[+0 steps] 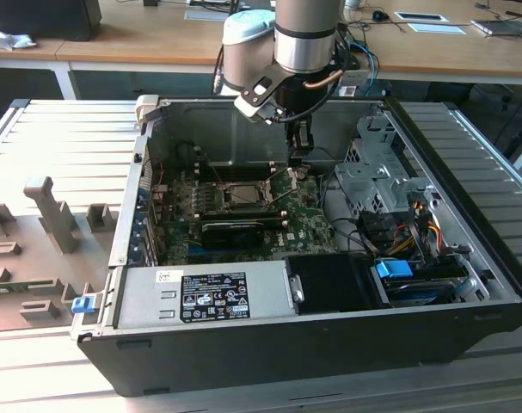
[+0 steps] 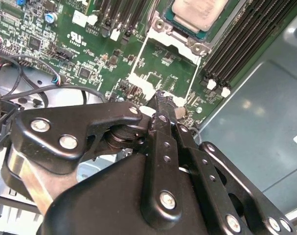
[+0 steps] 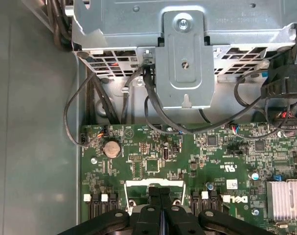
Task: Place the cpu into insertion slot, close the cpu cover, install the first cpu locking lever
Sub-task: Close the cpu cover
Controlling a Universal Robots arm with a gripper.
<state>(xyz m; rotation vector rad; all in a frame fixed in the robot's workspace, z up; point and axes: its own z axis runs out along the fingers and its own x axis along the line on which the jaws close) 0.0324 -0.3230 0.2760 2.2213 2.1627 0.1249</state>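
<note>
The cpu (image 2: 196, 11), a pale silver square, lies in the insertion slot (image 1: 242, 195) on the green motherboard. The cpu cover (image 2: 164, 45), a thin metal frame with a window, stands swung open off the slot, hinged at the slot's edge. My gripper (image 2: 162, 99) is shut, and its joined black fingertips sit against the cover's free edge (image 3: 153, 182). In the exterior view the gripper (image 1: 301, 153) hangs inside the case just to the exterior view's right of the slot, above the raised cover (image 1: 280, 184).
Memory slots (image 2: 246, 44) flank the slot. A metal drive cage (image 3: 185, 58) with black cables (image 3: 153, 115) stands just to the exterior view's right of the gripper. A power supply (image 1: 209, 297) and a black fan shroud (image 1: 334, 282) fill the case's front. The case walls (image 1: 136, 189) enclose the space.
</note>
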